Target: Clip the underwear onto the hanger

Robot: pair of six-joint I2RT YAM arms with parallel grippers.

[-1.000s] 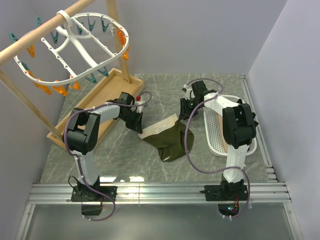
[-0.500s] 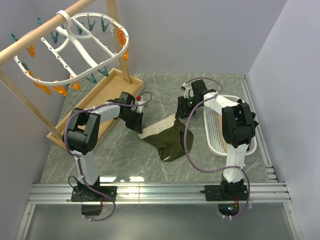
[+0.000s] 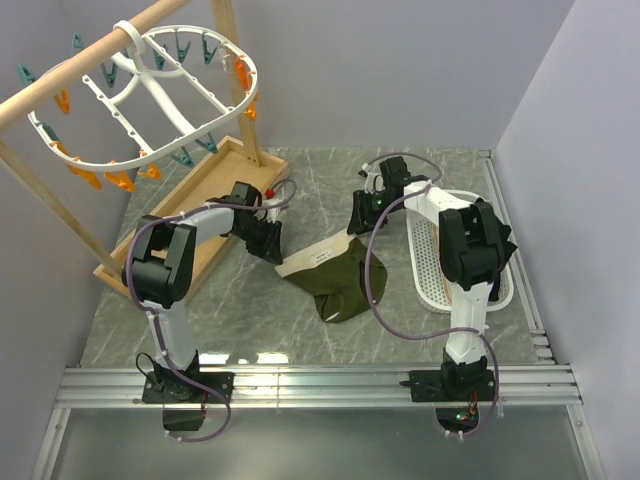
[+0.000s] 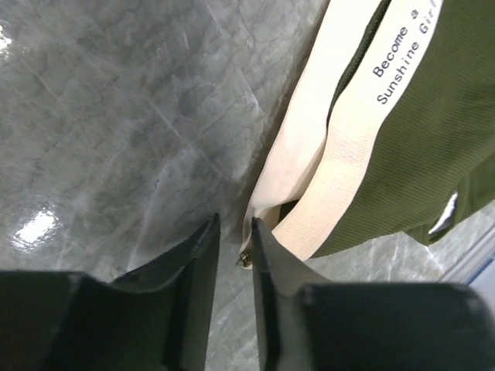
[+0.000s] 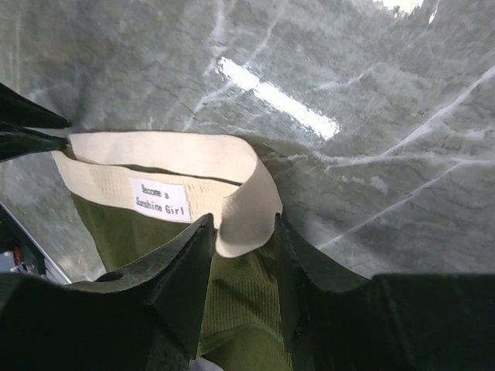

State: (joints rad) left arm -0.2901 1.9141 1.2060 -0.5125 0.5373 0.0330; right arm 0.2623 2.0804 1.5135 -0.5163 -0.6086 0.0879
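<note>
The olive-green underwear point(image 3: 338, 282) lies flat on the table, its beige waistband toward the back left. My left gripper point(image 3: 273, 251) is low at the waistband's left corner. In the left wrist view the gripper point(image 4: 233, 221) is open by a narrow gap with only table in it, and the beige corner of the underwear point(image 4: 433, 139) touches the right fingertip. My right gripper point(image 3: 357, 226) is at the waistband's right end. In the right wrist view it point(image 5: 244, 220) is open, its fingers either side of the folded beige band of the underwear point(image 5: 247, 309). The white hanger point(image 3: 150, 95) with teal and orange pins hangs at the back left.
The hanger hangs from a wooden pole-and-tray stand point(image 3: 215, 185) at the left, close behind my left arm. A white perforated basket point(image 3: 430, 262) holding tan cloth stands under my right arm. Grey walls close in the back and right.
My right gripper has moved slightly left at the right end of the waistband. My left gripper has shifted slightly at the left corner. The underwear has not moved.
</note>
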